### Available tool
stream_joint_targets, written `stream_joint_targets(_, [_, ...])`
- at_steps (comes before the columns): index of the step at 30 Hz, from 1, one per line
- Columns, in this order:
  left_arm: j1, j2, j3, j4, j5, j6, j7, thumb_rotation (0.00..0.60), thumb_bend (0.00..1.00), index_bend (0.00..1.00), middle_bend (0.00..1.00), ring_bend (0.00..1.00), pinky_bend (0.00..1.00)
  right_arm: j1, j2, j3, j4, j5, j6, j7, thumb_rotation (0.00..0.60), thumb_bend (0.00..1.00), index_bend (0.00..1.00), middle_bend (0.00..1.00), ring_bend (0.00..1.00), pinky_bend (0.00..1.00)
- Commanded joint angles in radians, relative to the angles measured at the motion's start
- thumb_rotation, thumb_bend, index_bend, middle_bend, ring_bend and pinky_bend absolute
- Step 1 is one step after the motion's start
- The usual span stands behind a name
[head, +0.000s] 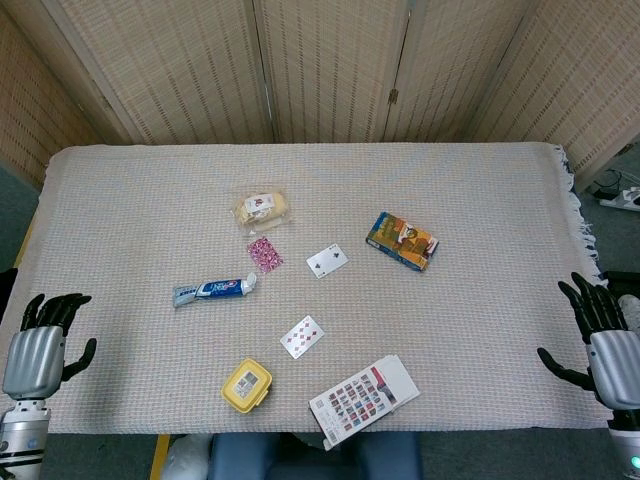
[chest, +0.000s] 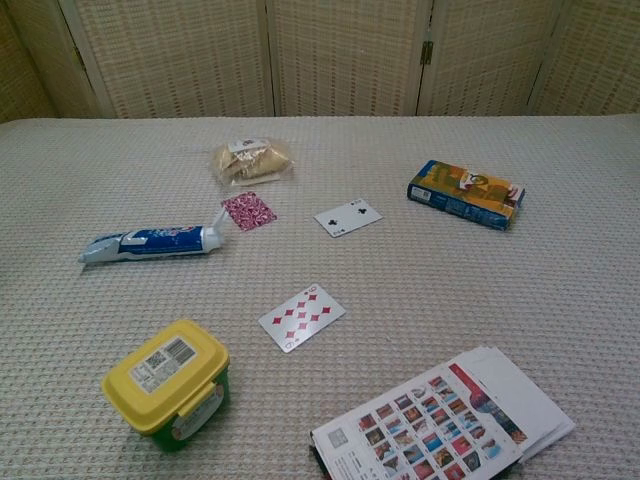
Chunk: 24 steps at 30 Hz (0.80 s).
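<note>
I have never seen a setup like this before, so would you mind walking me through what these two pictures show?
This is a two-armed robot at a table covered with a woven cloth. One picture looks down from its head, the other looks out from its chest, lower and closer.

In the head view, the left hand and right hand show at the table's near corners, fingers spread, holding nothing. The chest view shows neither.

On the cloth lie a toothpaste tube, a yellow-lidded tub, a bagged snack, a card face down with a red patterned back, two face-up playing cards, one black and one red, a colourful box and a printed leaflet at the near edge.
</note>
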Motion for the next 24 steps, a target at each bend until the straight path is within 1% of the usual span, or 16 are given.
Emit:
stream_joint_targets(1, [-0.002, -0.001, -0.002, 0.000, -0.002, -0.002, 0.005, 0.600, 0.44, 0.25, 0.23, 0.18, 0.09, -0.001, -0.001, 0.001, 0.002, 0.001, 0.002, 0.001, 0.600, 0.30, 0.00, 0.00, 0.00, 0.00])
stream_joint_targets(4, [-0.008, -0.003, -0.007, 0.002, -0.003, -0.008, 0.008, 0.600, 0.44, 0.25, 0.23, 0.18, 0.09, -0.004, 0.001, 0.003, 0.005, -0.001, 0.006, 0.003, 0.600, 0.30, 0.00, 0.00, 0.00, 0.00])
stream_joint_targets(7, [-0.031, -0.014, -0.022, 0.026, -0.013, -0.033, 0.008, 0.600, 0.44, 0.25, 0.23, 0.18, 0.09, -0.004, 0.008, 0.004, 0.003, -0.001, 0.006, 0.011, 0.600, 0.30, 0.00, 0.00, 0.00, 0.00])
stream_joint_targets(11, [-0.088, -0.020, -0.050, 0.045, -0.026, -0.104, 0.003, 0.600, 0.44, 0.25, 0.23, 0.19, 0.09, 0.001, 0.021, 0.011, -0.005, -0.003, 0.002, 0.005, 0.600, 0.30, 0.00, 0.00, 0.00, 0.00])
stream_joint_targets(15, [-0.170, -0.043, -0.087, 0.068, -0.059, -0.205, 0.019, 0.600, 0.44, 0.25, 0.23, 0.19, 0.09, 0.010, 0.033, 0.018, -0.018, -0.005, -0.003, 0.000, 0.600, 0.30, 0.00, 0.00, 0.00, 0.00])
stream_joint_targets(19, [-0.263, -0.105, -0.119, 0.125, -0.114, -0.318, 0.037, 0.600, 0.44, 0.26, 0.24, 0.19, 0.09, 0.015, 0.039, 0.022, -0.024, -0.006, -0.009, 0.000, 0.600, 0.30, 0.00, 0.00, 0.00, 0.00])
stream_joint_targets(24, [-0.353, -0.188, -0.139, 0.193, -0.181, -0.412, 0.086, 0.600, 0.44, 0.26, 0.24, 0.20, 0.09, 0.017, 0.042, 0.023, -0.024, -0.002, -0.015, 0.003, 0.600, 0.30, 0.00, 0.00, 0.00, 0.00])
